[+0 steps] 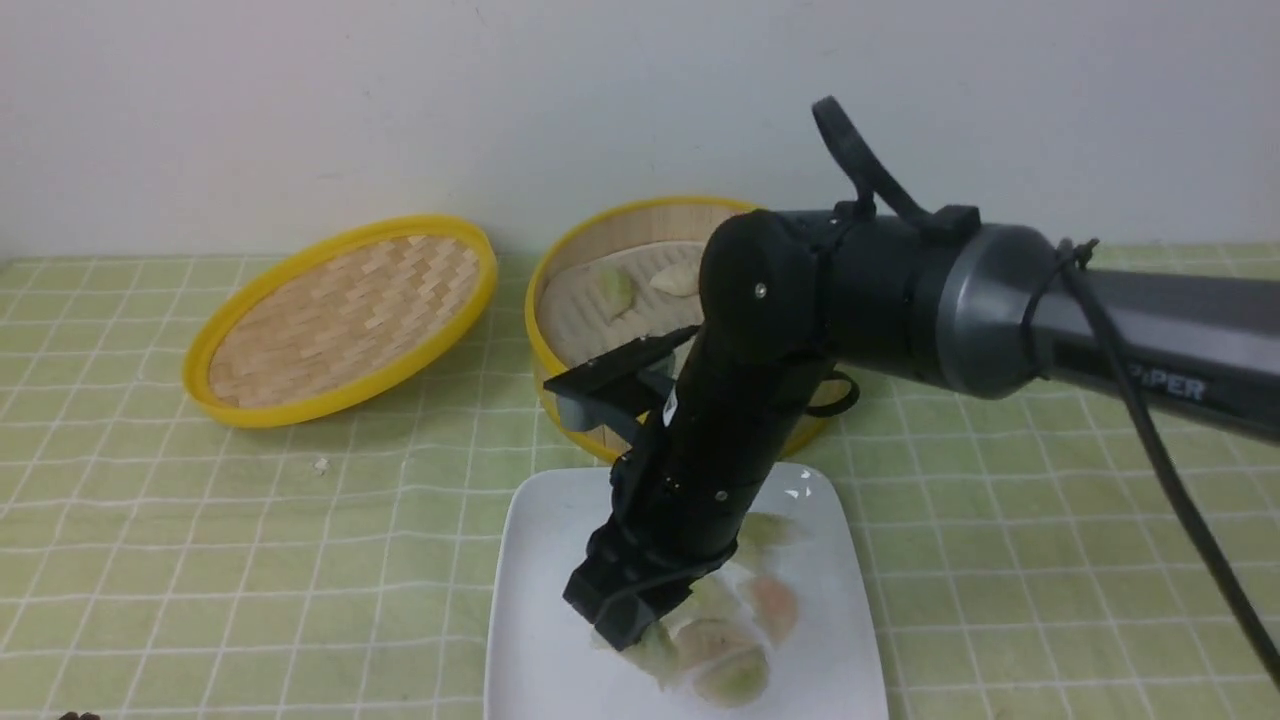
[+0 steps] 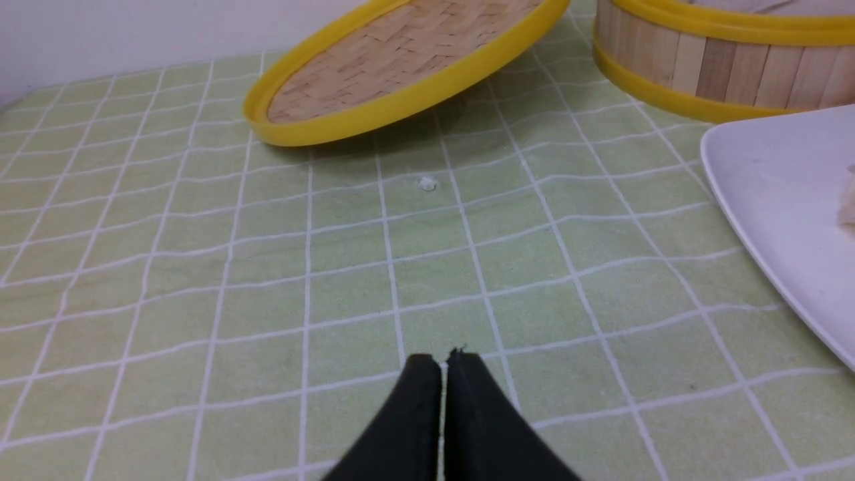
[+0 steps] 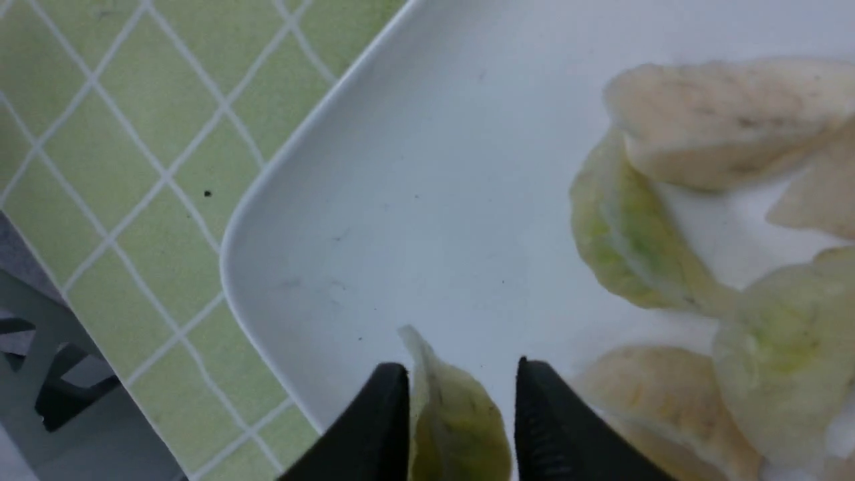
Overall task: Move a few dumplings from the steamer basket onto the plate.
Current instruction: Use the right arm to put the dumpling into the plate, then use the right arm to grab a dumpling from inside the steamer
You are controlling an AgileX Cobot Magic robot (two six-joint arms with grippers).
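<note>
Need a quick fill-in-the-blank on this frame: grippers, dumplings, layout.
1. The left gripper is ___ and holds nothing.
2. The right gripper hangs over the white ___.
3. The dumpling between its jaws is pale ___.
4. The woven lid lies on the robot's ___ of the steamer basket.
Missing words: shut; plate; green; left.

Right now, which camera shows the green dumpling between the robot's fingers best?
The right wrist view: the green dumpling sits close up between the fingers of the right gripper, over the plate. In the front view the arm hides most of it; only a pale bit peeks out. The left wrist view misses it.
</note>
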